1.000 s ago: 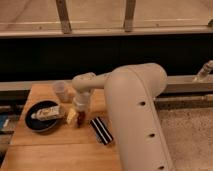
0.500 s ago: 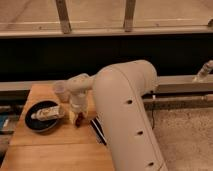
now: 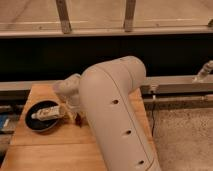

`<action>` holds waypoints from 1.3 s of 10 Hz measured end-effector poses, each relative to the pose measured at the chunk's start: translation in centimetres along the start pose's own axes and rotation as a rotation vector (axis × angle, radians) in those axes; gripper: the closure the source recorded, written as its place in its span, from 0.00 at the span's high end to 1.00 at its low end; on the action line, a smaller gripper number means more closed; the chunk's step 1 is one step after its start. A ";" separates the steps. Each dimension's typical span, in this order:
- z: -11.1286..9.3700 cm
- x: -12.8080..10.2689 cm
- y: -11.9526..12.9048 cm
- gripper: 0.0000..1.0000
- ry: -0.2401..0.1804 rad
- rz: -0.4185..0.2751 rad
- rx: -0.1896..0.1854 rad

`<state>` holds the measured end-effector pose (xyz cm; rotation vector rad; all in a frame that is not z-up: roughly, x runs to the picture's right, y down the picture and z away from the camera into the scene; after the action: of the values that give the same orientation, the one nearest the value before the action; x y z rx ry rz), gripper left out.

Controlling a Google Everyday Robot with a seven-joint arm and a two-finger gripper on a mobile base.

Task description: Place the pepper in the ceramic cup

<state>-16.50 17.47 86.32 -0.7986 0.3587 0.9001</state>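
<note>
My gripper [image 3: 76, 117] is low over the wooden table [image 3: 45, 150], just right of the black dish, at the end of the white wrist [image 3: 69, 91]. It is shut on the pepper [image 3: 79, 120], of which only a small dark red end shows below the fingers. The big white arm [image 3: 117, 115] fills the middle of the view. The ceramic cup is hidden behind the wrist and arm.
A black round dish [image 3: 36, 125] with a pale object [image 3: 46, 111] in it lies on the table's left side. A dark wall and a metal rail [image 3: 175, 85] run behind the table. Speckled floor [image 3: 185, 135] lies to the right.
The gripper has closed from open to shut at the pepper. The arm has swung nearer and now covers the cup and the striped black block.
</note>
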 end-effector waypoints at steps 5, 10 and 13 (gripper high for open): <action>-7.0 0.0 -3.4 0.00 -0.150 0.042 -0.033; -16.2 -3.0 -5.7 0.00 -0.384 -0.008 -0.084; -19.0 -7.2 -4.4 0.00 -0.491 -0.078 -0.114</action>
<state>-16.38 -2.29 79.96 -0.6633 -0.1545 1.0152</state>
